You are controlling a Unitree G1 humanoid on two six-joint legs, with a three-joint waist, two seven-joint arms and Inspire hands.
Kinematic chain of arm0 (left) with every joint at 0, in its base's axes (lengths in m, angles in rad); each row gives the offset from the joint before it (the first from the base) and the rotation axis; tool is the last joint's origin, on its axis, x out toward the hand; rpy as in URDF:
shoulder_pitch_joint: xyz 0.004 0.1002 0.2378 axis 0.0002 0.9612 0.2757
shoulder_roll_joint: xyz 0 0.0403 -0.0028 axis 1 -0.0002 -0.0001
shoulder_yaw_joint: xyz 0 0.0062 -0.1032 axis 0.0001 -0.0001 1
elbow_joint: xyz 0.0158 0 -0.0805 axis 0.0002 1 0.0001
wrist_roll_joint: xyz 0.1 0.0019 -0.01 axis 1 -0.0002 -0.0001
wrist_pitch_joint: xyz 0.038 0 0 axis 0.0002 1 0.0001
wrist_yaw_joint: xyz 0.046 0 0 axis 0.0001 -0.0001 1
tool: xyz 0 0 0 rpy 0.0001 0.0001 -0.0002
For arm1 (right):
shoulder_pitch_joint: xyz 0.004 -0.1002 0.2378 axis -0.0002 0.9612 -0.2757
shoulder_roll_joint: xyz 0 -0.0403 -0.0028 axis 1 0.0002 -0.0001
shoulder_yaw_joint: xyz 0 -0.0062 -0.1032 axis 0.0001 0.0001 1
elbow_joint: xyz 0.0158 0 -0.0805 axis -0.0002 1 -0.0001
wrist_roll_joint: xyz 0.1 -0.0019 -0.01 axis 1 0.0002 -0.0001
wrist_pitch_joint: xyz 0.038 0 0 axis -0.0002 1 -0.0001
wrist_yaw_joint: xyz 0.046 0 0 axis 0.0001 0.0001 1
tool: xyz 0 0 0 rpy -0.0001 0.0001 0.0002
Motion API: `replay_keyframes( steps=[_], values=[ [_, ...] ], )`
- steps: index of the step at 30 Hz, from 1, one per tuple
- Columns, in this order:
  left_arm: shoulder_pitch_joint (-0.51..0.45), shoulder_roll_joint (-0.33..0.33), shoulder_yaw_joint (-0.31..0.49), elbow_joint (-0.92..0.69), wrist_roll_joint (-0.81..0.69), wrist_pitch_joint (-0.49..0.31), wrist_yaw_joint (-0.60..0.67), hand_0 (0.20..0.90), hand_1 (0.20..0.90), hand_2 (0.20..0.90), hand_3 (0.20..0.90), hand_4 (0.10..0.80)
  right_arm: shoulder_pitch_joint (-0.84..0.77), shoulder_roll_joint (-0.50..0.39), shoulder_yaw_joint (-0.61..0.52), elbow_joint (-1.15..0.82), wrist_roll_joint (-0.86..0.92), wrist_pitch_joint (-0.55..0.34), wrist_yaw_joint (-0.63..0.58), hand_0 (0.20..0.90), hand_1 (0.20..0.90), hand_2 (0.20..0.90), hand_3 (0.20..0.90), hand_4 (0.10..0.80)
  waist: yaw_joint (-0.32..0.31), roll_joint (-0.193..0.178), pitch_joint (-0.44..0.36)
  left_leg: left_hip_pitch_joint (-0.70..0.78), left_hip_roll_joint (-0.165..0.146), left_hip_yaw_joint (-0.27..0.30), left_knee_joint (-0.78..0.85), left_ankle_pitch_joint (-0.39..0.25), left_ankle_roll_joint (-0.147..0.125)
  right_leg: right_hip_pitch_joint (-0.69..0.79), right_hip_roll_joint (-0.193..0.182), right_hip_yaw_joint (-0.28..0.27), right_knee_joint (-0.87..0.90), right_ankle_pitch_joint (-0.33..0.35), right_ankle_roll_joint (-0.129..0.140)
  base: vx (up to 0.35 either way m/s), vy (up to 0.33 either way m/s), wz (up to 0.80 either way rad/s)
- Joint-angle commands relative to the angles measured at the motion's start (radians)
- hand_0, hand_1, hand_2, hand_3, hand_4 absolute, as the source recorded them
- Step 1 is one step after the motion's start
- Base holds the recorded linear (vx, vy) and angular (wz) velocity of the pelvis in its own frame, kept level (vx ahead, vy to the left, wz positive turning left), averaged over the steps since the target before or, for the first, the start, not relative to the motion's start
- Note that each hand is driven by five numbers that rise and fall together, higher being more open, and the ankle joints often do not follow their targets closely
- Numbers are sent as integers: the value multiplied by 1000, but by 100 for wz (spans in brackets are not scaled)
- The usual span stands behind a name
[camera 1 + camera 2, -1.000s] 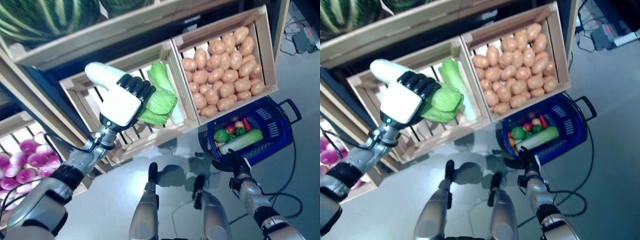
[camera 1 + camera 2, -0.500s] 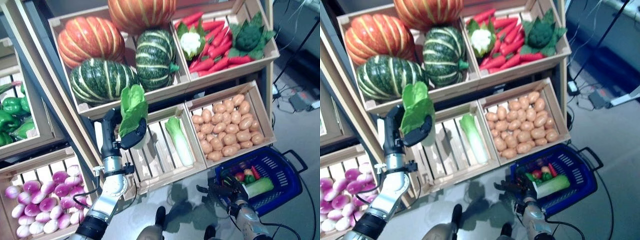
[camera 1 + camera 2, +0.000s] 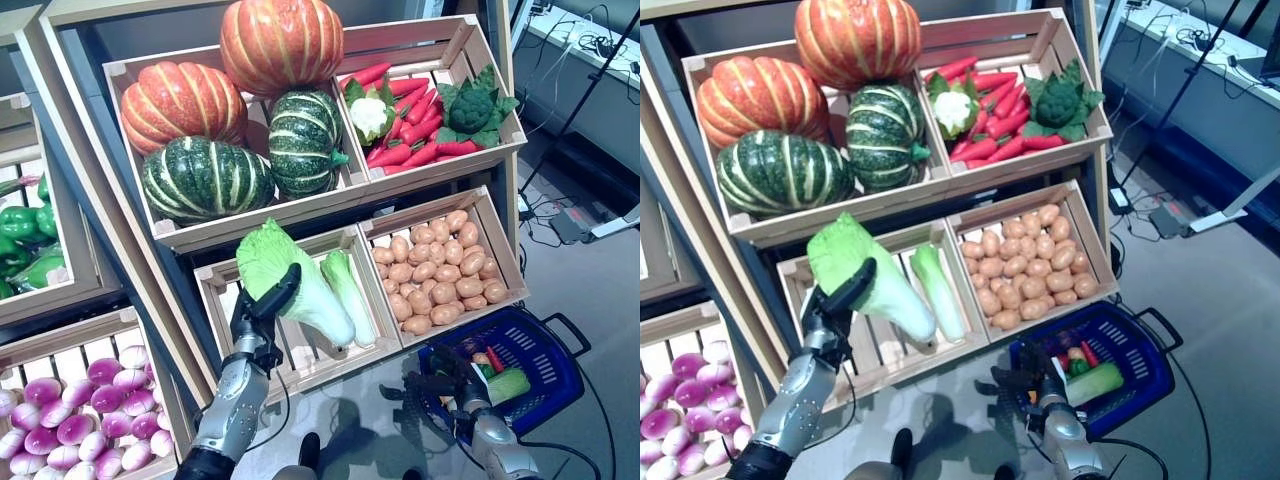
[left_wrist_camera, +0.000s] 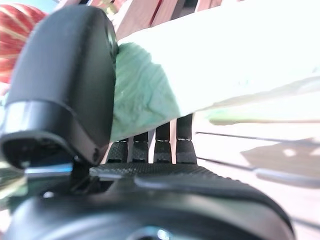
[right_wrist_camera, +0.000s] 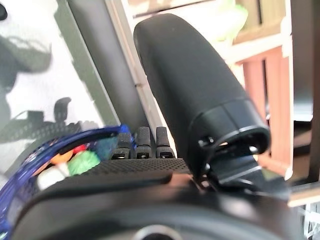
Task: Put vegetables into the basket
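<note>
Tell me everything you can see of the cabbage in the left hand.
The cabbage is a long napa type, with ruffled light green leaves at its upper end and a smooth white stalk tapering down to the right. It looks like a soft plastic or fabric replica. It lies tilted in front of the slatted wooden crate, held off its floor. The left hand grips it near the leafy end, thumb over one side and fingers curled under. A second, slimmer cabbage lies just beside it in the crate.

No readable text or labels anywhere
</note>
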Motion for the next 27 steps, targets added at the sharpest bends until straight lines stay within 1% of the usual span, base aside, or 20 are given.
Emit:
replay_keyframes(
  steps=[1,4,8,10,12,14,18,19,20,21,23,25,26,27],
  values=[
    [-75,5,58,-27,10,-45,-94,300,300,300,300,400,-18,-70,22,-149,9,-1,184,900,900,900,900,800,7,-13,-84,40,5,34,18,-107,38,-61,-29,-3,53,53,-57,21,-20,-6],
    [-84,18,56,-20,18,-32,-116,300,300,300,300,400,-29,-108,29,-215,85,19,264,900,900,900,900,800,6,-20,-80,45,7,40,17,-108,41,-64,-32,1,59,54,-53,24,-17,-7],
    [-89,36,47,-18,91,-35,-122,300,300,300,300,400,-44,-153,41,-306,140,67,341,900,900,900,900,800,5,-25,-79,47,9,47,14,-105,42,-64,-32,7,58,57,-49,24,-8,-4],
    [-92,49,39,-20,133,-41,-114,300,300,300,300,400,-49,-179,46,-353,177,107,347,900,900,900,900,800,5,-28,-81,46,10,46,10,-100,39,-65,-31,10,55,60,-47,0,0,0],
    [-98,63,28,-20,173,-49,-106,300,300,300,300,400,-59,-198,52,-377,206,112,370,900,900,900,900,800,6,-31,-85,44,8,43,8,-100,39,-65,-29,11,49,61,-46,0,0,0],
    [-107,72,13,-17,219,-59,-87,300,300,300,300,400,-72,-211,66,-412,249,126,366,900,900,900,900,800,7,-34,-87,43,8,42,9,-99,38,-67,-29,14,50,61,-45,0,0,0],
    [-121,89,-12,-17,275,-76,-71,300,300,300,300,400,-99,-216,93,-475,328,186,366,900,900,900,900,800,9,-36,-87,41,8,40,10,-98,38,-65,-29,14,48,58,-48,0,0,0],
    [-127,96,-22,-21,316,-84,-74,300,300,300,300,400,-107,-214,108,-490,363,209,362,900,900,900,900,800,9,-37,-88,42,9,40,8,-99,36,-65,-30,13,47,58,-47,0,0,0],
    [-128,99,-24,-25,323,-85,-72,300,300,300,300,400,-111,-213,111,-489,372,212,368,900,900,900,900,800,9,-37,-89,43,9,41,7,-99,36,-65,-29,13,46,58,-47,0,0,0],
    [-133,111,-41,-32,362,-90,-67,300,300,300,300,400,-119,-210,125,-511,422,235,379,900,900,900,900,800,9,-35,-90,45,10,42,4,-97,35,-62,-28,13,45,57,-48,0,0,0],
    [-139,123,-56,-39,388,-98,-74,300,300,300,300,400,-125,-209,138,-530,452,258,383,900,900,900,900,800,10,-36,-92,43,10,41,5,-98,34,-61,-27,14,44,55,-49,0,0,0],
    [-143,130,-68,-43,400,-105,-74,300,300,300,300,400,-133,-211,151,-545,498,284,408,900,900,900,900,800,10,-35,-93,43,10,41,5,-98,33,-60,-27,15,42,55,-49,0,0,0],
    [-152,137,-80,-43,395,-109,-85,300,300,300,300,400,-141,-206,165,-549,564,335,442,900,900,900,900,800,10,-35,-96,42,11,40,6,-98,31,-62,-27,15,44,54,-50,0,0,0],
    [-157,141,-82,-41,393,-112,-95,300,300,300,300,400,-147,-208,172,-548,590,352,456,900,900,900,900,800,11,-35,-96,43,11,39,6,-98,30,-61,-28,15,44,53,-51,0,0,0]
  ],
)
